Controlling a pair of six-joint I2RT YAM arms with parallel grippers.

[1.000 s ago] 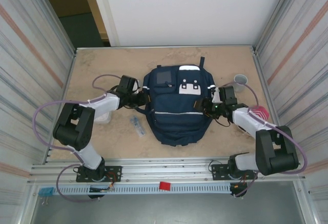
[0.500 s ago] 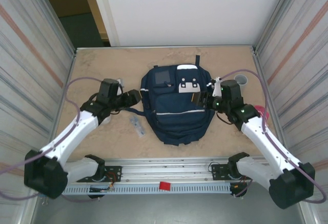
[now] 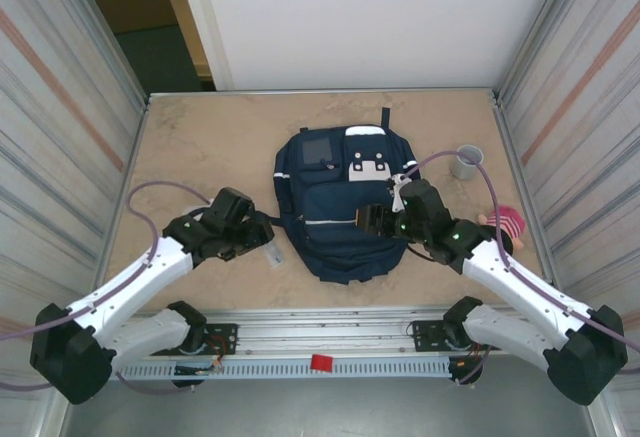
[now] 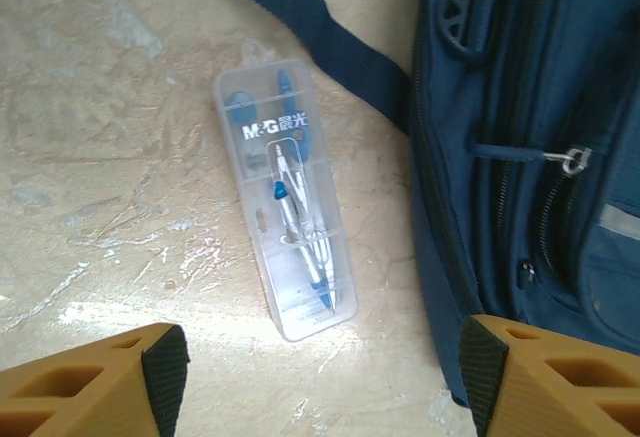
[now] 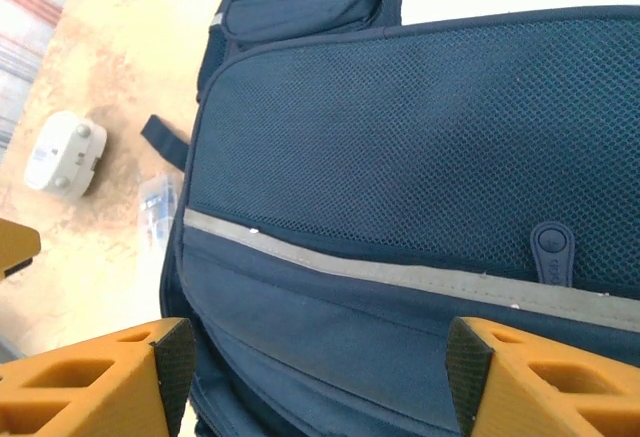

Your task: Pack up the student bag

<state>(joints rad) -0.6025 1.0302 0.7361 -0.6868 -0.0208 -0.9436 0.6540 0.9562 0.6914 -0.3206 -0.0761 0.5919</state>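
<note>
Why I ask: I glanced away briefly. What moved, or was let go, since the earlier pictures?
The left gripper opened, quit the left edge of the student bag and drew back toward the near edge, over the clear compass case. The right gripper, open, slid from the bag's right edge over its front. The bag, case and grey cup stayed put.

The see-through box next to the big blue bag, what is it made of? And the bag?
The box looks like clear, glossy hard plastic: you see the compass inside and light glints on it. The bag looks like woven navy fabric, matte, with a mesh panel and a shiny grey stripe.
</note>
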